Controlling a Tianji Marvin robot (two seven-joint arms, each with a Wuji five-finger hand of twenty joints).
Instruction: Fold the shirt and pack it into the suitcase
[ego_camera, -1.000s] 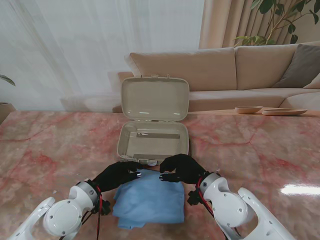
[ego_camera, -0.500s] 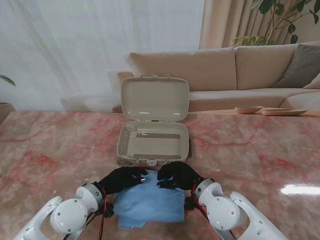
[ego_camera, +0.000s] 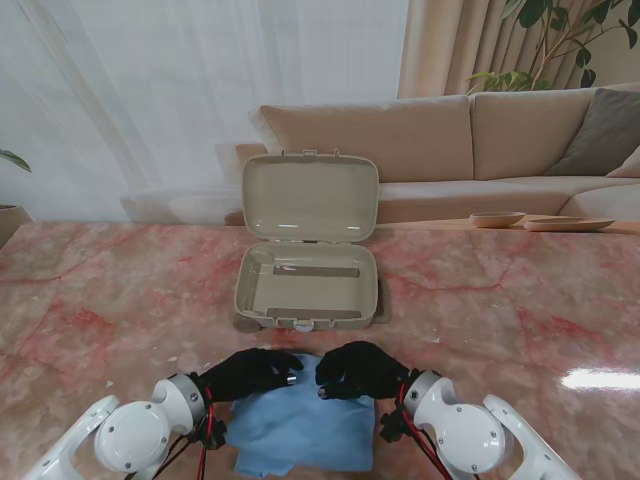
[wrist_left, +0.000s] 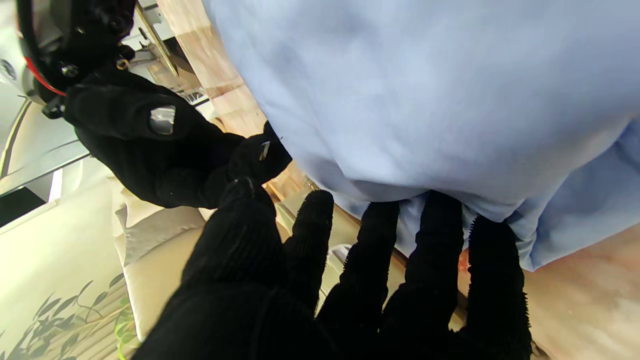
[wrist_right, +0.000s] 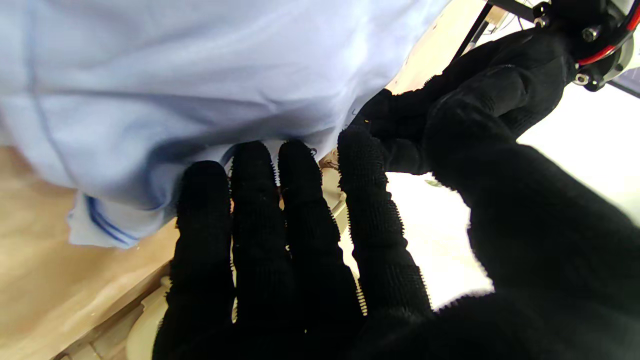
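Folded blue shirt (ego_camera: 300, 425) lies at my 6 o'clock, suitcase (ego_camera: 307, 285) open at 12. Left hand (ego_camera: 248, 372) and right hand (ego_camera: 358, 368) rest on its far edge; wrist views show fingertips (wrist_left: 440, 210) tucked under cloth, grip uncertain.

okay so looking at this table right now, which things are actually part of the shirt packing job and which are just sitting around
Part of the job:
- blue shirt, folded, nearest me
- open suitcase, beyond it
- left hand and right hand, fingers on the shirt's far edge

Just lying about:
- sofa
- two shallow dishes, far right
- plant
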